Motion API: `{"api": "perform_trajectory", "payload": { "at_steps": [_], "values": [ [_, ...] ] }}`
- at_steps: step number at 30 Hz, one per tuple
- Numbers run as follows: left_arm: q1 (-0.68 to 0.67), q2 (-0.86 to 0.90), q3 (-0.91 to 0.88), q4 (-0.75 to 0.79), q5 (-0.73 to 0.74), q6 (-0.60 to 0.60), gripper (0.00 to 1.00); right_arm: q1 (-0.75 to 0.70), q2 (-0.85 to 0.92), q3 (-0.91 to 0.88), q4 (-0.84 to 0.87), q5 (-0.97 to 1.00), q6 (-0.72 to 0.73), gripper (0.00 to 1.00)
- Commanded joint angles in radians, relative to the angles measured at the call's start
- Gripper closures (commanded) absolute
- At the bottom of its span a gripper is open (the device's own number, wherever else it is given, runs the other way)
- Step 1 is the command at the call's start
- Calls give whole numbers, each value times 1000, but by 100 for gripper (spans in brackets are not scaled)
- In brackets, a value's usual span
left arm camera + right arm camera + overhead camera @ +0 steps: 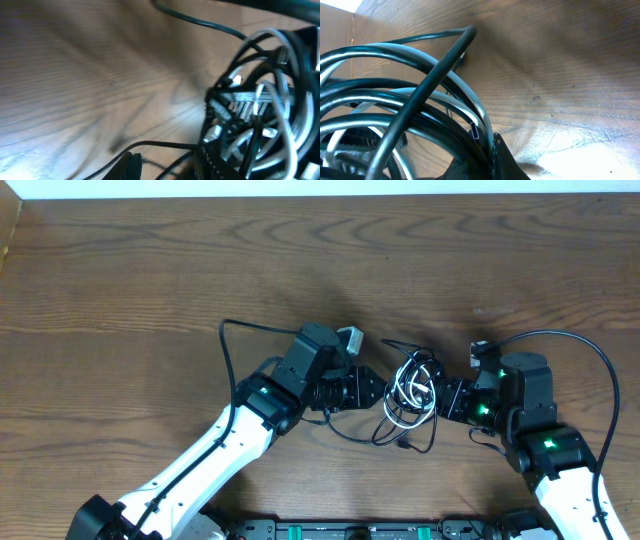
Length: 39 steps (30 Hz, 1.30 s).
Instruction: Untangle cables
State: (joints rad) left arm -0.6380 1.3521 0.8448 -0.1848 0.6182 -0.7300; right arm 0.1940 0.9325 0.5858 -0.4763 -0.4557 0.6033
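The cables [412, 390] hang as one tangled bundle of white and black loops above the wooden table between my two grippers. My left gripper [372, 390] is just left of the bundle. In the left wrist view its fingertips [131, 166] are apart with nothing visible between them. A thin black cable [165, 145] runs past them to the bundle [260, 110]. My right gripper [447, 398] is at the bundle's right edge. In the right wrist view its jaw [502, 160] is pressed shut on black and white loops [420, 100], beside a small plug end [476, 131].
A loose black strand with a plug [402, 445] trails from the bundle toward the front edge. Thicker black arm cables arc over the table by the left arm [235, 330] and the right arm [590, 355]. A rail [350, 530] runs along the front edge.
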Motion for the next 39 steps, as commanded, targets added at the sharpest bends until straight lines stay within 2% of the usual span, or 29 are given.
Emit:
{"api": "perform_trajectory", "payload": {
  "at_steps": [1,6,16,23,39],
  "values": [
    [0,-2,-5,4,53,-1,61,-3,-4,4,-4,-21,13,99],
    [0,-2,-5,4,105,0,62,-3,-4,4,-8,-21,13,99],
    [5,-2,-5,-3,85,26,66,-3,-4,4,-11,-21,13,99],
    [61,-23,-5,-76,79,26,68,-3,-4,4,-11,-21,13,99],
    [-25,-51,-5,-75,137,20,69,-3,-4,4,-37,-13,12,99]
  ]
}}
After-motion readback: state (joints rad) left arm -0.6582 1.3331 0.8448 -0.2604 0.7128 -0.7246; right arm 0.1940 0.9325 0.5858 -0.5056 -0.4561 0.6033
